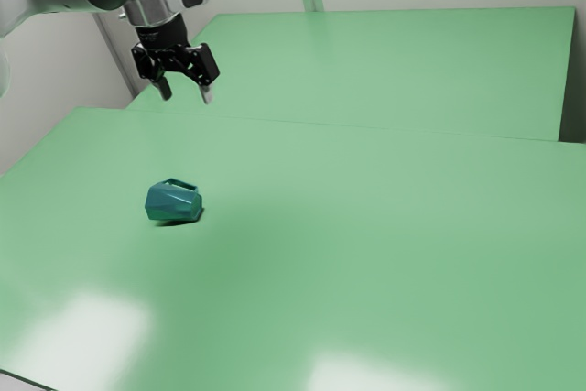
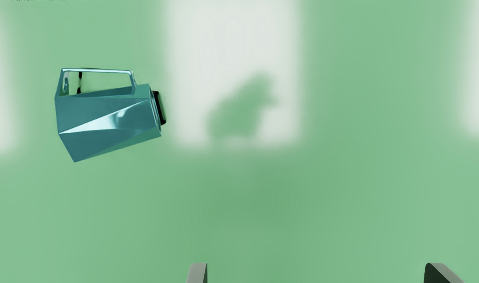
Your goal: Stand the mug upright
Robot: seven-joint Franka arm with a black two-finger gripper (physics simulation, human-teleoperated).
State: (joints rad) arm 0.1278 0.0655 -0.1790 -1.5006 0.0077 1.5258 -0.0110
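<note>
High above the green table, the black gripper (image 1: 185,96) hangs open in the exterior view, its fingers well apart. A teal faceted mug (image 1: 172,201) lies on its side on the table, below the gripper and apart from it, with its handle at the upper side. In the wrist view the mug (image 2: 105,118) shows its long handle loop and a narrower end with a dark edge beside it. Nothing is between the fingertips of the open gripper (image 2: 315,273).
The green table (image 1: 366,226) stretches around the mug, with bright reflections on its surface. Behind it stands another green surface (image 1: 394,61), in front of pale walls.
</note>
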